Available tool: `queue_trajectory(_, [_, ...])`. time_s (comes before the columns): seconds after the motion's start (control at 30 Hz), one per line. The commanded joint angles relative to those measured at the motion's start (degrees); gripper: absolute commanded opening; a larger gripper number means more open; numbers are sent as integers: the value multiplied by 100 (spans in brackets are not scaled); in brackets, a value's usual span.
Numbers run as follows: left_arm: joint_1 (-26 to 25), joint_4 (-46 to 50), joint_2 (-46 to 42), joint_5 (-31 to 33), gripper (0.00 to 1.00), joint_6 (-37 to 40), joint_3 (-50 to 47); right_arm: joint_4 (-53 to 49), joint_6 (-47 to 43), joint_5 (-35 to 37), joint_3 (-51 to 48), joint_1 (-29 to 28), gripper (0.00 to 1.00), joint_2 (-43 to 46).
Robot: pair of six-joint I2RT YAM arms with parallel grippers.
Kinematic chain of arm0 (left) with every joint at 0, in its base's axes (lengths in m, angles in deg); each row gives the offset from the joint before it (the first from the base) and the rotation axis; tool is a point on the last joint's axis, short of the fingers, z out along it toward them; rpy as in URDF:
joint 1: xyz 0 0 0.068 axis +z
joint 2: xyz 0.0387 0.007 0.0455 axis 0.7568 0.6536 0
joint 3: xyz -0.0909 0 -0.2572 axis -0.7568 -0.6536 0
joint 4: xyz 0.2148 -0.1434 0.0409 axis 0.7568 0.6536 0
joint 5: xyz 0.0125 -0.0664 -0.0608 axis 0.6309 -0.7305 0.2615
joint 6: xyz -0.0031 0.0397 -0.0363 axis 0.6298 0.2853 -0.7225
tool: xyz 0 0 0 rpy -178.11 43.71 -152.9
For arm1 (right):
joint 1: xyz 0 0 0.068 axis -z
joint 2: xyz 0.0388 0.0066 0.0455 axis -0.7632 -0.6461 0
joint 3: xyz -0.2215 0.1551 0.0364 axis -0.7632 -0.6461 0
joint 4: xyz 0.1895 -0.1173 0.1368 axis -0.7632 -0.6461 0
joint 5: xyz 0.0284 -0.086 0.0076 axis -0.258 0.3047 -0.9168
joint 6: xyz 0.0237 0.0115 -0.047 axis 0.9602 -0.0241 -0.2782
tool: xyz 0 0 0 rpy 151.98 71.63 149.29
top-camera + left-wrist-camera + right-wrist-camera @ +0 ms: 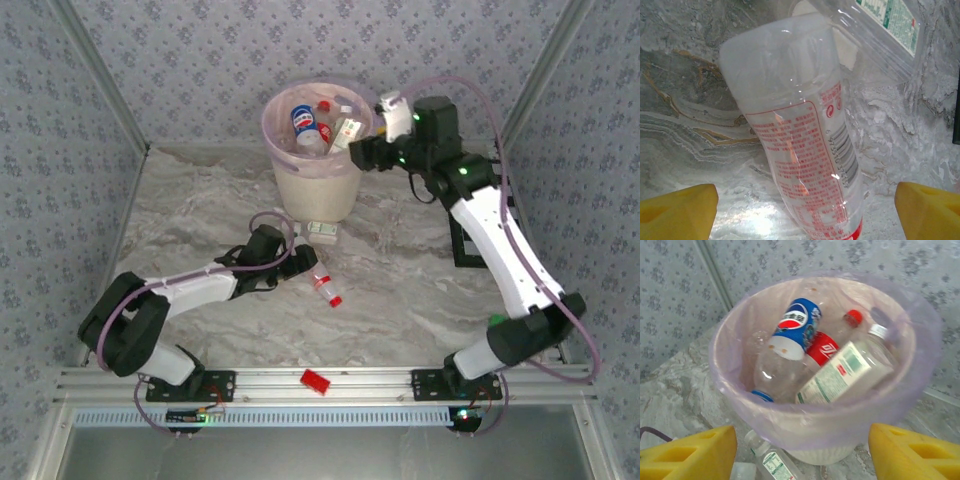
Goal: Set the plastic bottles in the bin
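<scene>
left gripper [802,210]: yellow fingers spread wide, straddling a clear red-print bottle [800,140] that lies on the marble tabletop [400,300], centre of the top view; no contact that I can see
right gripper [801,452]: fingers apart, nothing between them, hanging at the right side of the bin's [315,190] rim, top centre

in the bin: Pepsi bottle [795,330], red-label bottle with red cap [822,347], white-capped bottle with green-and-white label [845,370]
another green-label bottle [322,232] lies on the table right against the bin's foot

risks as I see them:
- red-print bottle is round, thin-walled and sits skewed between the fingers; on slick marble a squeeze could roll it or squirt it out, more so if the pads land near the tapered cap end
- a hard clamp probably buckles the clear plastic and the grip slips
- right gripper is close to the pink liner; it could snag the bag or shove the bin
- if both arms go for the bin together, expect a clash at the rim
- the white-capped bottle leans up near the rim, so the next drop may bounce out
- the bottle at the bin's foot leaves little room for a finger on the bin side

surface: grey-white veined marble, glossy
room: blue-grey patterned wallpaper [200,60] on three sides; a red block [316,381] on the aluminium rail [270,380] at bottom centre
</scene>
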Motion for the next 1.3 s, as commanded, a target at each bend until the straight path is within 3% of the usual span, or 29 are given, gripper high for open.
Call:
queue_trajectory(0.0, [-50,-362,209,-51,90,-166,135,346,306,-504,-759,252,72,284])
queue_trajectory(0.17, [-96,-768,573,-111,83,-348,211,350,389,-780,-1536,440,72,688])
queue_trajectory(0.27, [-113,-879,696,-145,70,-412,253,388,539,-812,-1883,582,72,839])
queue_trajectory(0.43, [-136,-468,542,-31,53,-198,457,558,753,-958,-2197,783,72,1030])
queue_trajectory(0.67, [-101,210,-142,184,42,370,754,738,842,-1569,-2263,911,72,1067])
queue_trajectory(1.0, [-101,1117,-1397,-438,46,3150,1386,796,1040,-4568,-2017,1202,73,728])
queue_trajectory(1.1, [-101,1045,-1636,-690,48,3660,1405,409,723,-4568,-1830,943,73,537])
queue_trajectory(1.27, [-96,763,-1644,-1081,49,3914,1441,441,686,-4277,-1636,461,88,284])
